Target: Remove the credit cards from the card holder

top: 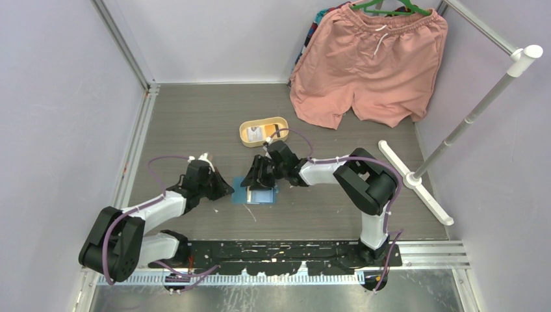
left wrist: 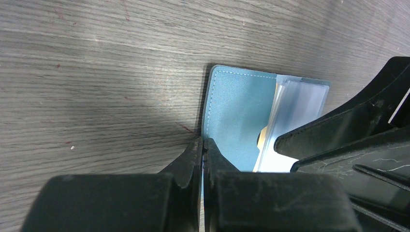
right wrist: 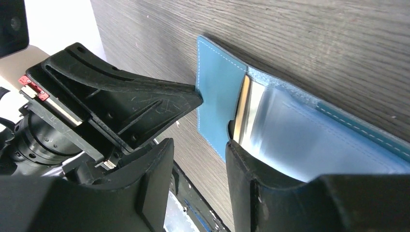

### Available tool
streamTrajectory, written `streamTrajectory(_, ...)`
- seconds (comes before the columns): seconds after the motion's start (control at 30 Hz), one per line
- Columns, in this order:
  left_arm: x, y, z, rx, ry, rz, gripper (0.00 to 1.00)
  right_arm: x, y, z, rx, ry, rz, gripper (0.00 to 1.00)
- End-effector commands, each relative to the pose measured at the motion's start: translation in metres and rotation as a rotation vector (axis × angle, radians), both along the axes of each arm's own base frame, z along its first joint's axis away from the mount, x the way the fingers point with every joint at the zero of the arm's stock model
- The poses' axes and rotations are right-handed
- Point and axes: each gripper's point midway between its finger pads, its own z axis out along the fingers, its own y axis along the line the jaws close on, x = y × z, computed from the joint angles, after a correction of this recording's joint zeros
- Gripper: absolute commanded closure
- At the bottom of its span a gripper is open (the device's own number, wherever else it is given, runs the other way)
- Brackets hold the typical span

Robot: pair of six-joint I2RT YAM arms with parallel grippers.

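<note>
Grey wood-grain table [top: 195, 123]; open blue card holder [top: 263, 196] lies flat near centre; yellow oval tray [top: 243, 133] just beyond it; white rack foot [top: 416, 184] at right.

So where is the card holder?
In the top view the card holder lies open mid-table, below the yellow tray; the left pincer pinches its edge, the right pincer stands over it.

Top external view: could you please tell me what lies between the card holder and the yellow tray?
The right pincer and its wrist cross that stretch; the top view shows it.
</note>
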Motion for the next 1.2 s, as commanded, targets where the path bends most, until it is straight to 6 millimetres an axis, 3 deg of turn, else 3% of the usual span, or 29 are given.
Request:
streamTrajectory(0.0, -0.013, 0.012, -0.017, 0.058, 0.055, 0.008, 1.0, 0.003, 0.01, 0.009, 0.063, -0.029, -0.006, 0.51)
streamTrajectory(0.43, -0.014, 0.011, -0.015, 0.051, 0.049, 0.007, 1.0, 0.003, 0.0, 0.0, 0.006, -0.02, -0.046, 0.5)
streamTrajectory(1.17, -0.016, 0.011, -0.016, 0.047, 0.052, 0.006, 1.0, 0.004, 0.017, -0.002, 0.066, -0.015, -0.033, 0.6)
